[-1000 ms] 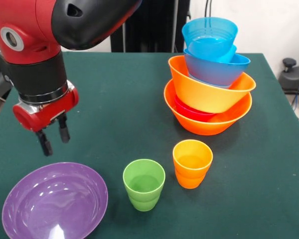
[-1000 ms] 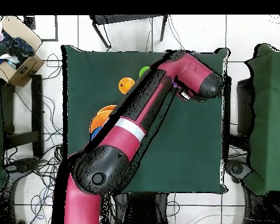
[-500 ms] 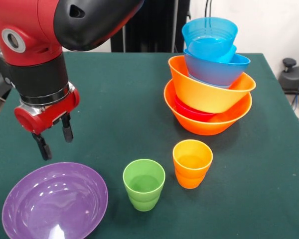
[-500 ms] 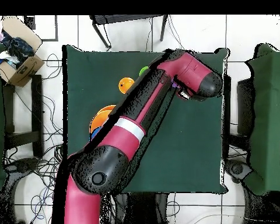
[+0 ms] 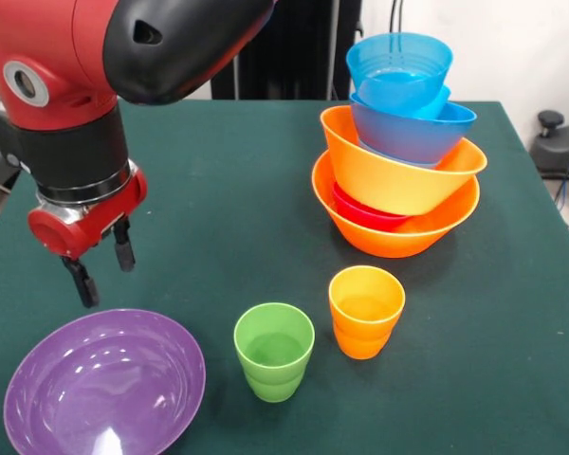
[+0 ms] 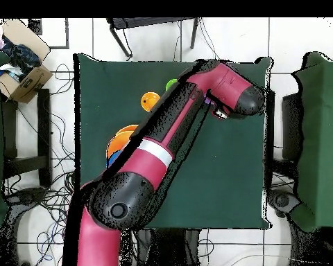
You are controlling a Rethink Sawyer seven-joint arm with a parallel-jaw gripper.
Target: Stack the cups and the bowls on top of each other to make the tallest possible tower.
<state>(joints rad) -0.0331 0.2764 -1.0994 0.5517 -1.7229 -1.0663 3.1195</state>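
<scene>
My gripper (image 5: 106,282) hangs open and empty just above the far rim of the wide purple bowl (image 5: 104,393), at the front left of the front view. The green cup (image 5: 274,351) and the orange cup (image 5: 365,311) stand upright side by side right of it. The tower (image 5: 398,161) stands at the back right. It has a large orange bowl (image 5: 398,237) as base, then the red bowl (image 5: 360,210), a second orange bowl (image 5: 389,180) and blue bowls (image 5: 412,128) leaning on top. The blue cup is hidden. In the overhead view the arm (image 6: 176,131) covers most of these things.
The green table (image 5: 218,180) ends close to the purple bowl at the front and left. Off the table, the overhead view shows a cardboard box (image 6: 20,69) at the left and dark chairs at both sides.
My gripper has come down a little toward the purple bowl's far rim. The cups, bowls and tower have not moved.
</scene>
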